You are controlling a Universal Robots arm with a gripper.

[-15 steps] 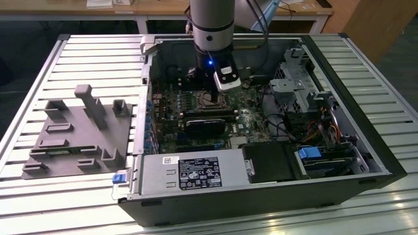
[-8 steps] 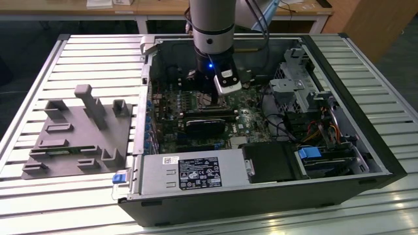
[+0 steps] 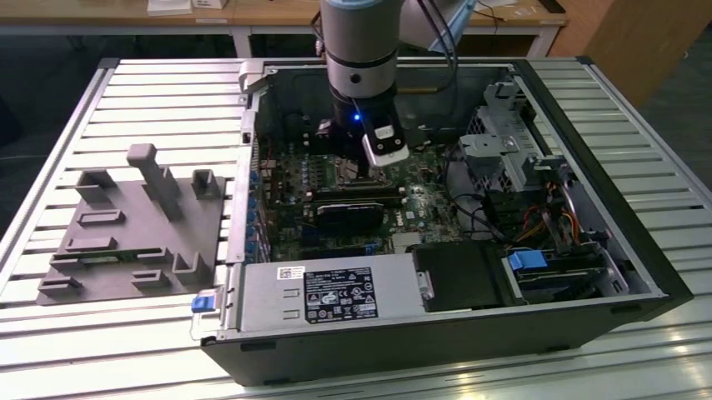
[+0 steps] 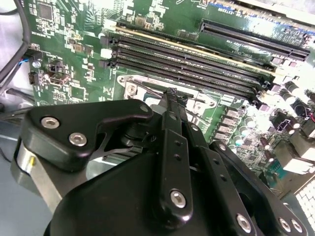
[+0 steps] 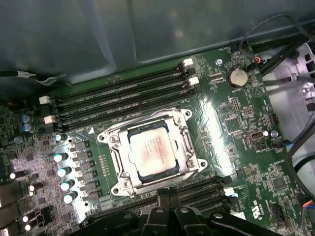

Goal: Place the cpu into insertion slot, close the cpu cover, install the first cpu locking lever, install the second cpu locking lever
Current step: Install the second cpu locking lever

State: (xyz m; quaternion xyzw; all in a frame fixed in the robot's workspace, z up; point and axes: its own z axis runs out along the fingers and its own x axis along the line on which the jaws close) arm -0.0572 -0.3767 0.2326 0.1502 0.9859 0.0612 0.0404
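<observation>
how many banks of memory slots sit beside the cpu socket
2: one bank between the insertion slot and the case wall; the other bank on the gripper side, partly hidden.

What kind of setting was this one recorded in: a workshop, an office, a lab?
Probably a robotics lab or test workshop. An open computer case lies on a slatted metal workbench beside a grey fixture block, with wooden desks behind. The arm's hand hovers by the cpu.
</observation>
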